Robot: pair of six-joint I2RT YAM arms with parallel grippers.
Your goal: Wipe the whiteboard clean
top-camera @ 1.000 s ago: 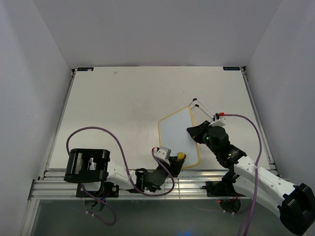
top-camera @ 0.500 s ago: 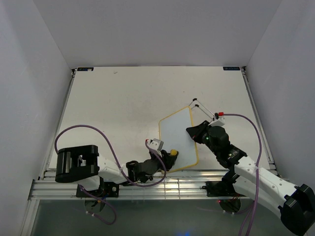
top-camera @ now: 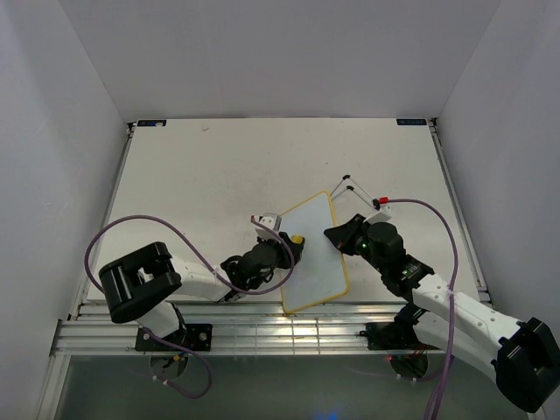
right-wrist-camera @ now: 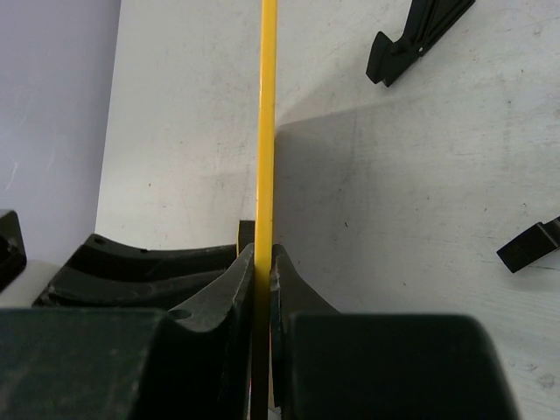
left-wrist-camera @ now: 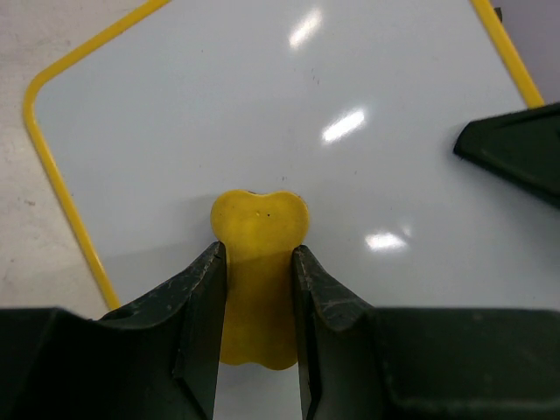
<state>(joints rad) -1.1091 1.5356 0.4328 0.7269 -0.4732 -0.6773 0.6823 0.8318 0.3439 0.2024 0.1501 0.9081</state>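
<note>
On my feed, the left arm (top-camera: 197, 282) and right arm (top-camera: 464, 313) show white links with black joint housings. A purple cable (top-camera: 144, 217) loops along each. The fingers (left-wrist-camera: 203, 306) are matte black and wedge-shaped. A green indicator (top-camera: 361, 248) lights the right wrist.

Looks like a robot lab w/ a test box: plain white walls (top-camera: 262, 52) on 3 sides of a white table (top-camera: 219, 166), metal rails (top-camera: 350, 322) in front, purple cables (top-camera: 144, 218).

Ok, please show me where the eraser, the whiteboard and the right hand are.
eraser (left-wrist-camera: 260, 226), left wrist view, its upper lobe.
whiteboard (left-wrist-camera: 350, 79), left wrist view, its white surface.
right hand (right-wrist-camera: 262, 255), right wrist view, between its fingertips.
</note>
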